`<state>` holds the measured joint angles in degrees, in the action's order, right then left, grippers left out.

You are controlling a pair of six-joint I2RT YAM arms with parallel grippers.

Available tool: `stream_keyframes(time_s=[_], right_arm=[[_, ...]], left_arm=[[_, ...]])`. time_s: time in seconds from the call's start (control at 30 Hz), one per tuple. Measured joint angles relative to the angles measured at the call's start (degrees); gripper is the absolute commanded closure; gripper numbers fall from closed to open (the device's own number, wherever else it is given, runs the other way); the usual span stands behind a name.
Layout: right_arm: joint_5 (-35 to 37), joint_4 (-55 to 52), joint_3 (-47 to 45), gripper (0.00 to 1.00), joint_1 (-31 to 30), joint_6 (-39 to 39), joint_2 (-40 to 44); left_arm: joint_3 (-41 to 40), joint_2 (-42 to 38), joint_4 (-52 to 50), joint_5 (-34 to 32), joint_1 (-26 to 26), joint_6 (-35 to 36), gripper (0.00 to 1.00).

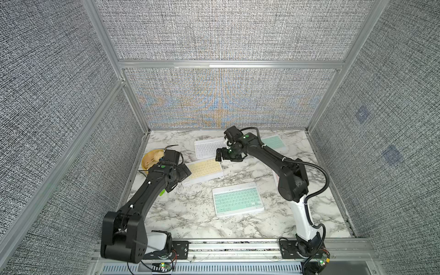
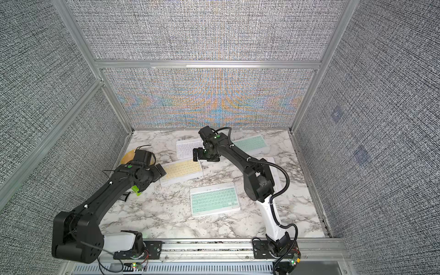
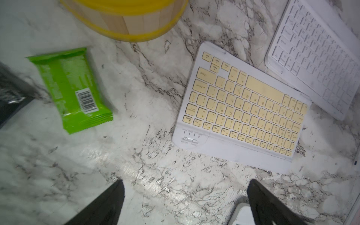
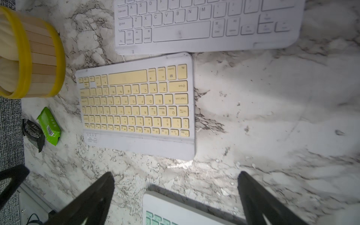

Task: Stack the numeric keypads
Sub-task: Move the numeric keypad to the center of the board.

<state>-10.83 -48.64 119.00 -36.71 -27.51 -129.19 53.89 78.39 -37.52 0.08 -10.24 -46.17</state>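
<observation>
Yellow keypad [image 1: 204,170] lies flat mid-table, with the white keypad [image 1: 208,148] just beyond it, the near mint keypad [image 1: 238,200] closer to me and the far mint keypad [image 1: 273,142] by the back wall. None are stacked. My left gripper [image 3: 186,196] hangs above the table beside the yellow keypad's left end, jaws spread and empty, arm stretched forward. My right gripper [image 4: 175,185], equally wide and empty, hovers between the white and yellow keypads, arm reaching far and angled inward. The table [image 1: 185,221] is marble-patterned, the walls [image 1: 47,95] grey weave. The right arm covers part of the far mint keypad and most of another white-framed slab [image 2: 275,173], whose key colour I cannot tell.
</observation>
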Motion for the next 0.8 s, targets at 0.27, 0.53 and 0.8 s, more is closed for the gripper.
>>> stream_keyframes(time_s=[0.27, 0.53, 0.8], right_arm=[[1.31, -1.79, 4.85, 0.01, -2.10, -0.85, -7.72], [1.68, -1.53, 3.19, 0.01, -3.80, -1.07, -9.49], [0.44, 0.55, 1.66, 0.01, -4.92, -0.33, -9.94]], left_arm=[[0.83, 10.47, 4.90, 6.43, 3.78, 5.01, 0.01], [2.64, 18.62, 7.98, 12.17, 4.68, 8.44, 0.01], [4.33, 22.34, 13.44, 18.05, 4.76, 10.38, 0.01]])
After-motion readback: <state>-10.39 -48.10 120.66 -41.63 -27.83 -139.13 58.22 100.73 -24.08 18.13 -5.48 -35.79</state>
